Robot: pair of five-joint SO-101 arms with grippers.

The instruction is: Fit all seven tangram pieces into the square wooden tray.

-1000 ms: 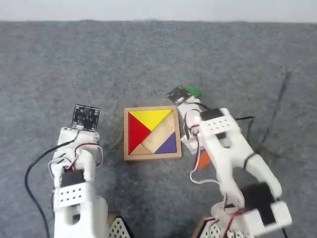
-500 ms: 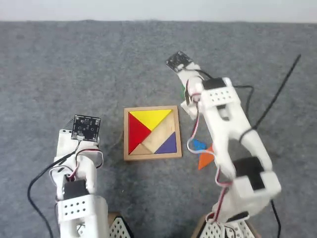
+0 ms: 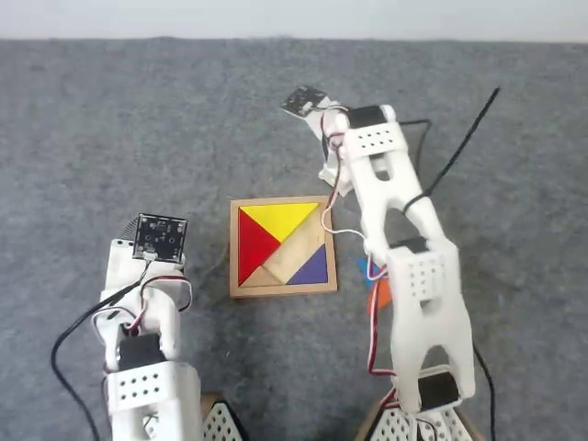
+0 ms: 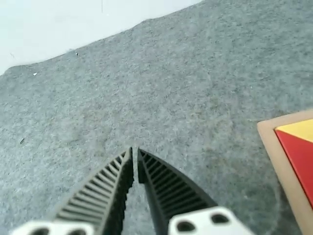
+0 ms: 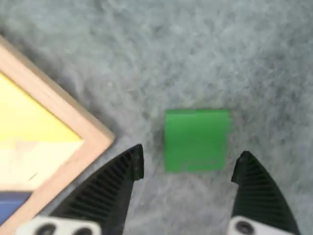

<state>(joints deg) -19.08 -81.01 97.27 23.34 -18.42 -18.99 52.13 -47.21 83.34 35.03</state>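
The square wooden tray [image 3: 236, 250] lies mid-table and holds a yellow triangle [image 3: 278, 219], a red triangle [image 3: 254, 247] and a purple piece [image 3: 312, 267]. In the right wrist view my right gripper [image 5: 190, 164] is open above a green square piece [image 5: 196, 139], its fingers on either side of it, beside the tray's corner [image 5: 100, 138]. From above, the right arm [image 3: 372, 156] stretches past the tray's far right corner. A blue piece [image 3: 371, 273] and an orange piece [image 3: 379, 296] lie right of the tray, partly under that arm. My left gripper [image 4: 134, 152] is shut over bare carpet, left of the tray edge [image 4: 281, 161].
Grey carpet [image 3: 138, 119] covers the table. A black cable [image 3: 464, 147] runs off to the right behind the right arm. The left arm [image 3: 142, 303] stands at the near left.
The right arm has stretched farther from the tray's right side to beyond its far right corner, over the green piece. The left arm drew back slightly at first, then stayed still.
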